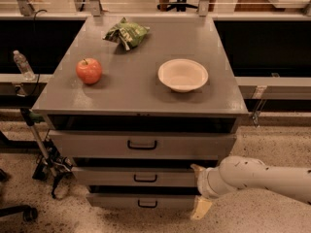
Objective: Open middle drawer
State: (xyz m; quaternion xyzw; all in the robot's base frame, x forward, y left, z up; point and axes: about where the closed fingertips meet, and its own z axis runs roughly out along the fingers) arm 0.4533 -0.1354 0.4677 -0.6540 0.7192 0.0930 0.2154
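The grey cabinet has three drawers. The middle drawer is a shallow grey front with a small black loop handle, below the taller top drawer and above the lowest drawer. Its front sits slightly further back than the top drawer's. My gripper is at the right end of the middle drawer's front, on a white arm coming in from the right. Its cream fingers stand apart, one at the drawer's upper right corner and one lower down. It holds nothing and is well right of the handle.
On the cabinet top lie a red apple, a white bowl and a green chip bag. A plastic bottle stands on a ledge at the left. A cart frame with cables stands left of the cabinet.
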